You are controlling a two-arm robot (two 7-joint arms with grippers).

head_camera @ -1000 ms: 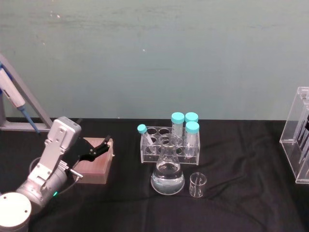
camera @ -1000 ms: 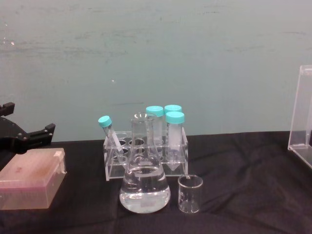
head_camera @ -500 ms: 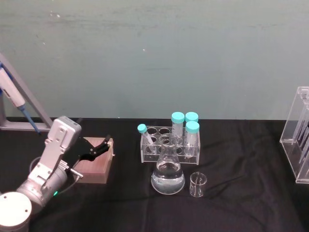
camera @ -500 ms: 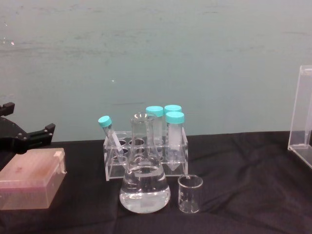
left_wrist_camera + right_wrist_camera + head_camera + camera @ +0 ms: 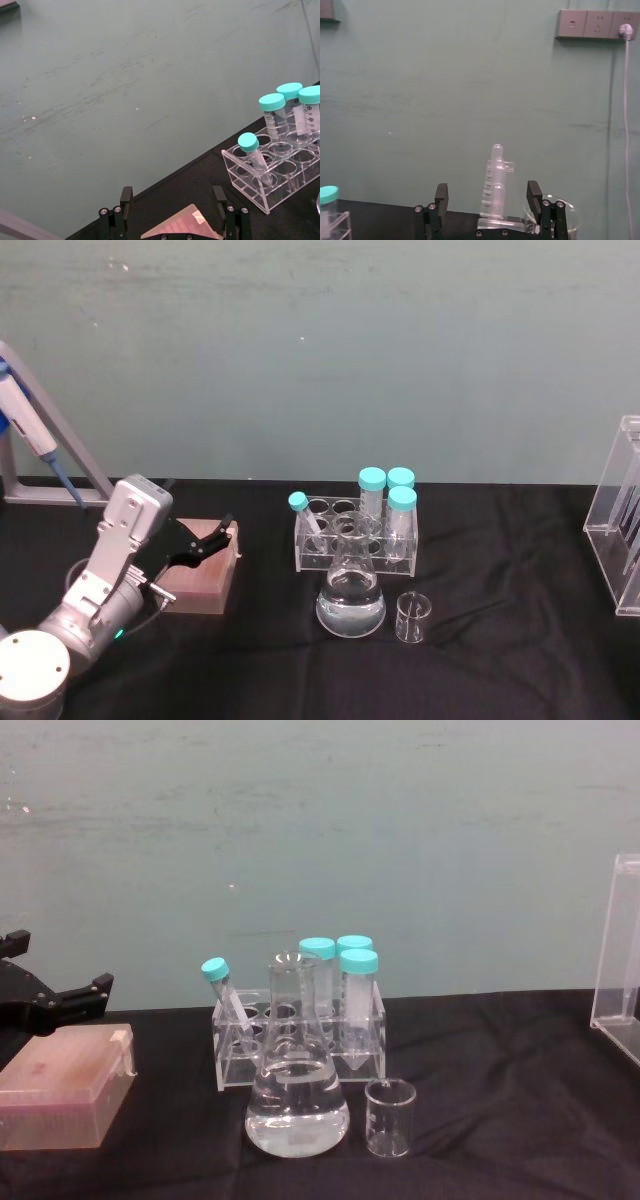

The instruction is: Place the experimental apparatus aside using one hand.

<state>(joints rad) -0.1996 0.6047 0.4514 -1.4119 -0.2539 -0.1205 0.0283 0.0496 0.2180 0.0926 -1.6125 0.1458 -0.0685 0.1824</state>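
On black cloth (image 5: 500, 570): conical glass flask (image 5: 350, 602); cylindrical beaker (image 5: 411, 619)

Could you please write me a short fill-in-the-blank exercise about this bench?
The flask holds clear ____.
The rack holds ____ teal-capped tubes.
The beaker stands on the flask's ____ side.
The left hand, above the box, is ____.
Missing: liquid; four; right; open.
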